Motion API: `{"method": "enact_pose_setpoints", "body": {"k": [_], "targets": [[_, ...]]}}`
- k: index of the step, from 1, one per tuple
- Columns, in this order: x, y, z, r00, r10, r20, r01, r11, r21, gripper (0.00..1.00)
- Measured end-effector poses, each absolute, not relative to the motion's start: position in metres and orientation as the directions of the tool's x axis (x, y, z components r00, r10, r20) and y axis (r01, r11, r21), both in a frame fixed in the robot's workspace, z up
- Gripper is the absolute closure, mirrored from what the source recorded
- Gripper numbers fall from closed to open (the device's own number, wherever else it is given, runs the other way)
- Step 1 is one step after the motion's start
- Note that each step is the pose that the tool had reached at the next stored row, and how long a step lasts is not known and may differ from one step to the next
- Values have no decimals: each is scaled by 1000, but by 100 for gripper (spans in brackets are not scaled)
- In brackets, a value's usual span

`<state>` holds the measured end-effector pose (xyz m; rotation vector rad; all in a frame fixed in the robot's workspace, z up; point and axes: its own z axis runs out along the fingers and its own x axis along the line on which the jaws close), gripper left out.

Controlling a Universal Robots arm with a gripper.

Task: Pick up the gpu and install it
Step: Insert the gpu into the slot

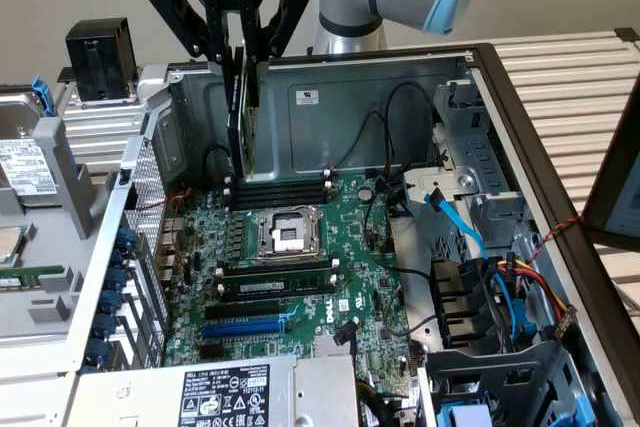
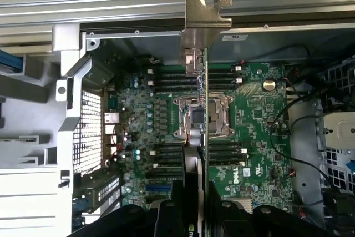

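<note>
My gripper (image 1: 245,55) hangs above the open computer case, shut on the gpu (image 1: 243,122). The card hangs edge-on, its lower end over the memory slots at the back of the green motherboard (image 1: 330,277). In the wrist view the gpu (image 2: 203,109) runs as a thin green edge across the CPU socket. Its silver end bracket (image 2: 202,31) reaches the case's back wall, and the black cooler sits between my fingers (image 2: 186,209). A blue expansion slot (image 1: 245,327) lies lower on the motherboard (image 2: 255,137), at the exterior view's left of centre.
The CPU socket (image 1: 285,234) lies just below the card. A power supply (image 1: 220,392) fills the case's near corner. A drive cage with blue and coloured cables (image 1: 490,287) stands at the exterior view's right. A black block (image 1: 98,57) and a hard drive (image 1: 25,162) sit outside the case.
</note>
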<state>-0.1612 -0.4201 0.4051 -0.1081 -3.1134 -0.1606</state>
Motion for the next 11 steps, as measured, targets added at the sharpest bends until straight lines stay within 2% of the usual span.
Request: {"method": "enact_pose_setpoints", "body": {"k": [11], "targets": [[-161, -420, 402, -992, -125, 25, -121, 987, 102, 73]]}}
